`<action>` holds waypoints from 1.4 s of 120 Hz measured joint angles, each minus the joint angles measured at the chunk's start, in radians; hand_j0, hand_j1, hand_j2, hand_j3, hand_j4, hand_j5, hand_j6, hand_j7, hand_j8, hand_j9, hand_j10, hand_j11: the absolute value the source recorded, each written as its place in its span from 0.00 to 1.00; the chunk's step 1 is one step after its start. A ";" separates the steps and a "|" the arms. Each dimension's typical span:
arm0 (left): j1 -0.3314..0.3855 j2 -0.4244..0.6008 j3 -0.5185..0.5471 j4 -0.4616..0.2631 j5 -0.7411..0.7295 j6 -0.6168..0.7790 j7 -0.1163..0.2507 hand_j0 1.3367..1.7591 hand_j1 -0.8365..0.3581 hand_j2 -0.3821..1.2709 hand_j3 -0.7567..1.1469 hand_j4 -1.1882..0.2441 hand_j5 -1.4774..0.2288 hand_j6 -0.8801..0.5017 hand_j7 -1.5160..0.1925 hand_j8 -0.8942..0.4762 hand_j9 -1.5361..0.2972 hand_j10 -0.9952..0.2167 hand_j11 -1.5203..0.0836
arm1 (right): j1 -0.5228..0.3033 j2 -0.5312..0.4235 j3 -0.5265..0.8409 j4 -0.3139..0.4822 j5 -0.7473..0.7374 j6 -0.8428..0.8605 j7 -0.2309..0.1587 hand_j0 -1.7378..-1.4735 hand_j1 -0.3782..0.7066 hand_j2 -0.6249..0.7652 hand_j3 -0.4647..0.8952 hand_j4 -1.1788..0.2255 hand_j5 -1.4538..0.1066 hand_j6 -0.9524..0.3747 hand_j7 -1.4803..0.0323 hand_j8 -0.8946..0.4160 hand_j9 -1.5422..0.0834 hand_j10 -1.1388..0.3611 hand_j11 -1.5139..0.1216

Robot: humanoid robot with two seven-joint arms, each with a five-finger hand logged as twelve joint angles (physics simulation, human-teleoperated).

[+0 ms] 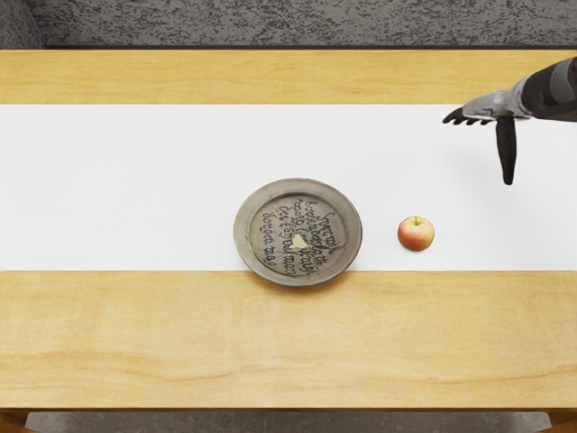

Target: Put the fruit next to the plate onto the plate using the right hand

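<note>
My right hand (494, 110) hung above the far right of the table (270, 334), its arm coming in from the right edge. The fingers were spread and held nothing: most reached left, and one pointed straight down toward the white runner (135, 180).

The apple (416, 234) sat upright on the runner, to the right of the plate (252, 200) and near it, but not touching it. It was red with a yellow patch, its stem end up. My hand was well apart from it, farther back and to the right.

The plate was round and grey, with dark writing across its face and a small pale mark at its middle. It lay near the front edge of the runner.
</note>
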 joint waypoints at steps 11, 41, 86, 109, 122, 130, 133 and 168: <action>0.000 0.000 0.000 0.000 0.000 0.000 0.000 0.76 0.99 0.23 0.40 0.83 0.87 0.64 0.89 0.65 0.84 0.82 0.95 | 0.000 0.001 0.003 0.001 -0.001 0.000 0.000 0.30 0.05 0.45 0.34 0.82 0.92 0.70 0.96 0.67 0.93 0.75 0.91; 0.000 0.000 0.000 0.000 0.000 0.000 0.000 0.76 0.99 0.23 0.40 0.83 0.87 0.64 0.89 0.65 0.84 0.82 0.95 | -0.001 0.005 0.011 0.001 -0.001 0.000 0.000 0.30 0.05 0.45 0.34 0.82 0.92 0.70 0.96 0.67 0.93 0.75 0.91; 0.000 0.000 0.000 0.000 0.000 0.000 0.000 0.76 0.99 0.23 0.40 0.83 0.87 0.64 0.89 0.65 0.84 0.82 0.95 | -0.058 -0.114 0.261 0.137 0.014 0.000 -0.141 0.30 0.05 0.45 0.34 0.82 0.91 0.70 0.96 0.66 0.93 0.74 0.91; 0.000 0.000 0.000 0.000 0.000 0.000 0.000 0.76 0.99 0.23 0.40 0.83 0.87 0.64 0.89 0.65 0.84 0.82 0.95 | 0.016 -0.357 0.386 0.558 0.016 0.000 -0.293 0.30 0.05 0.45 0.34 0.82 0.91 0.70 0.96 0.66 0.93 0.74 0.91; 0.000 0.000 0.000 0.000 0.000 0.000 0.000 0.76 0.99 0.23 0.40 0.83 0.87 0.64 0.89 0.65 0.84 0.82 0.95 | 0.043 -0.429 0.441 0.704 0.009 -0.010 -0.424 0.30 0.05 0.45 0.34 0.82 0.91 0.70 0.96 0.66 0.93 0.74 0.91; 0.000 0.000 0.000 0.000 0.000 0.000 0.000 0.76 0.99 0.23 0.40 0.83 0.87 0.64 0.89 0.65 0.84 0.82 0.95 | 0.053 -0.443 0.462 0.768 -0.005 -0.063 -0.526 0.30 0.05 0.45 0.34 0.82 0.91 0.70 0.96 0.66 0.93 0.74 0.91; 0.000 0.000 0.000 0.000 0.000 0.000 0.000 0.76 0.99 0.23 0.40 0.83 0.87 0.64 0.89 0.65 0.84 0.82 0.95 | 0.057 -0.447 0.475 0.792 -0.008 -0.085 -0.558 0.30 0.05 0.45 0.34 0.82 0.91 0.70 0.96 0.66 0.93 0.74 0.91; 0.000 0.000 0.000 0.000 0.000 0.000 0.000 0.76 0.99 0.23 0.40 0.83 0.87 0.64 0.89 0.65 0.84 0.82 0.95 | 0.072 -0.416 0.567 1.053 -0.032 -0.427 -0.774 0.30 0.05 0.45 0.34 0.82 0.91 0.70 0.96 0.66 0.93 0.74 0.91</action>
